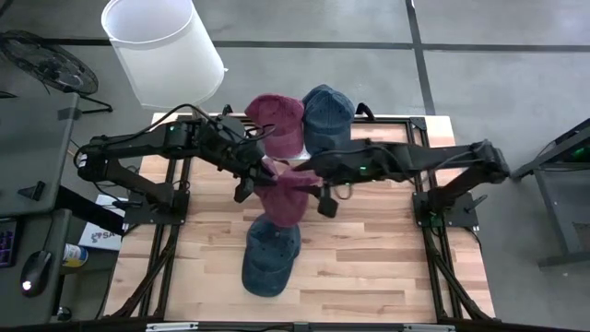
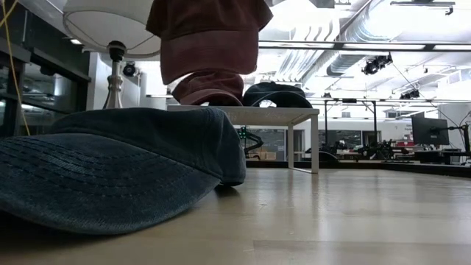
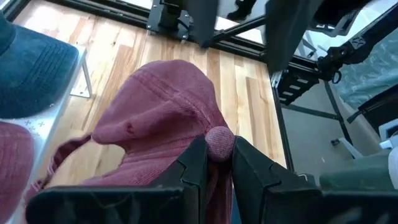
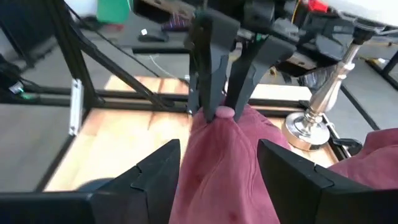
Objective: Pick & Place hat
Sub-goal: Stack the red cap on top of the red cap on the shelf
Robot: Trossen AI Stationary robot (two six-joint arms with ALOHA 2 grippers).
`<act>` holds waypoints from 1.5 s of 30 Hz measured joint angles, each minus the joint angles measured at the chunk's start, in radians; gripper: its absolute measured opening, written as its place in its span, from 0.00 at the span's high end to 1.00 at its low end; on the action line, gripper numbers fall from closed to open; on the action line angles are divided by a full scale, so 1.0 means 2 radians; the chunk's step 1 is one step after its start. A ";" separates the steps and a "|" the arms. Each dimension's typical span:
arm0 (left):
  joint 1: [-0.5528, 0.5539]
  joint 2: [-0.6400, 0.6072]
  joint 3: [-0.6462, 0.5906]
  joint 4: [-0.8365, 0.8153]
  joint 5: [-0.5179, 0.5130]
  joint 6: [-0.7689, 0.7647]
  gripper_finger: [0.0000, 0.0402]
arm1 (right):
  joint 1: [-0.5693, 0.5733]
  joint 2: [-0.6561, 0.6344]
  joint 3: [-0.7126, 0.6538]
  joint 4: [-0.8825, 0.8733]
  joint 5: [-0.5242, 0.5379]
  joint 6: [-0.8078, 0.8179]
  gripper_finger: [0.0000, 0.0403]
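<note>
A maroon hat (image 1: pixel 284 201) hangs in mid-air over the middle of the table, above a blue denim hat (image 1: pixel 270 256) that lies brim-down on the wood (image 2: pixel 110 169). My left gripper (image 3: pixel 217 150) is shut on the maroon hat's top. My right gripper (image 4: pixel 219 144) is open, with one finger on each side of the same hat's crown (image 4: pixel 224 168). A second maroon hat (image 1: pixel 277 124) and a dark blue hat (image 1: pixel 328 115) sit on a small white stand (image 2: pixel 294 115) at the far side. My left gripper pinches the maroon hat's top button (image 3: pixel 219 140) between its two fingers (image 4: pixel 208 68), coming from the left at a slant, more sideways than down. The hat hangs below the fingers, crown up, lifted clear of the table (image 2: pixel 210 37). My right gripper's fingers flank the crown; I cannot tell whether they touch it.
A lamp with a white shade (image 1: pixel 161 46) stands beyond the table's far left corner, its metal base (image 4: pixel 311 124) close to the stand. Dark frame rails (image 1: pixel 433 231) run along the table's sides. Bare wood lies to the right of the denim hat (image 1: pixel 369 267).
</note>
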 joint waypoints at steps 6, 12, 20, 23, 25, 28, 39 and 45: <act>0.000 0.000 0.000 0.001 0.000 0.005 0.88 | -0.016 0.055 0.080 -0.065 -0.023 -0.008 0.48; 0.000 0.000 0.000 0.002 0.000 0.010 0.88 | -0.024 0.095 0.124 -0.116 -0.041 -0.011 0.48; 0.000 0.000 0.000 0.005 0.004 0.021 0.88 | -0.032 0.104 0.121 -0.112 -0.067 0.006 0.48; 0.000 0.000 0.000 0.006 0.004 0.022 0.88 | -0.032 0.103 0.121 -0.109 -0.069 0.018 0.48; 0.000 0.000 0.000 0.006 0.004 0.024 0.88 | -0.032 0.103 0.121 -0.111 -0.072 0.027 0.48; 0.000 0.000 0.000 0.006 0.004 0.029 0.88 | -0.032 0.103 0.121 -0.113 -0.065 0.035 0.49; 0.000 0.000 0.000 -0.003 0.004 0.029 0.88 | -0.032 0.101 0.121 -0.124 -0.068 0.054 0.68; 0.000 0.000 0.000 -0.005 0.005 0.029 0.88 | -0.032 0.101 0.121 -0.124 -0.068 0.069 0.78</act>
